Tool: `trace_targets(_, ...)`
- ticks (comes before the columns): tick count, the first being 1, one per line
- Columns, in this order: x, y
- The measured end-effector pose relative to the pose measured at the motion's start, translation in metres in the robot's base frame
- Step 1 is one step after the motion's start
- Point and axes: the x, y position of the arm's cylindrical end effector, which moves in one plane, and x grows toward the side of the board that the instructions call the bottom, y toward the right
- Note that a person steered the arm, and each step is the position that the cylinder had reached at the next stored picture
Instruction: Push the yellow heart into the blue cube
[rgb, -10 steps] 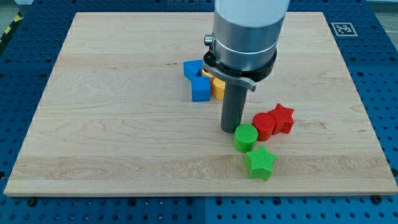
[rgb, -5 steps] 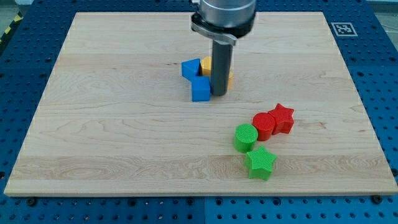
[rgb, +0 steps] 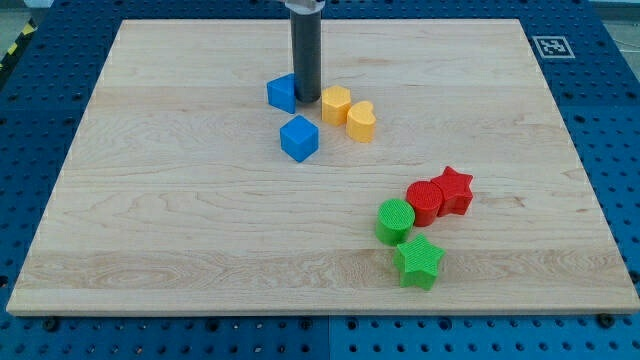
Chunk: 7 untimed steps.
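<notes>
The yellow heart (rgb: 361, 121) lies just above the board's middle, up and to the right of the blue cube (rgb: 299, 138), with a gap between them. A second yellow block (rgb: 336, 104) touches the heart's upper left. Another blue block (rgb: 283, 92) sits above and left of the cube. My tip (rgb: 306, 97) stands between that upper blue block and the second yellow block, right against the blue one. It is above the blue cube and left of the heart, touching neither.
A red cylinder (rgb: 424, 201) and a red star (rgb: 455, 189) sit together at the lower right. A green cylinder (rgb: 395, 221) and a green star (rgb: 419, 262) lie just below them. The wooden board (rgb: 150, 220) rests on a blue perforated table.
My tip went from beside the green cylinder up and left through the blue and yellow cluster. The cluster spread: the upper blue block slid left, the cube slid left, the yellow blocks sit right.
</notes>
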Motion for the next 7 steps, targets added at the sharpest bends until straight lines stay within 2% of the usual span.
trace_targets(1,-0.017,0.004)
trace_targets(2,-0.032,0.035)
trace_targets(3,-0.011,0.083)
trace_targets(4,0.035,0.091)
trace_targets(6,0.037,0.027)
trace_targets(7,0.033,0.032)
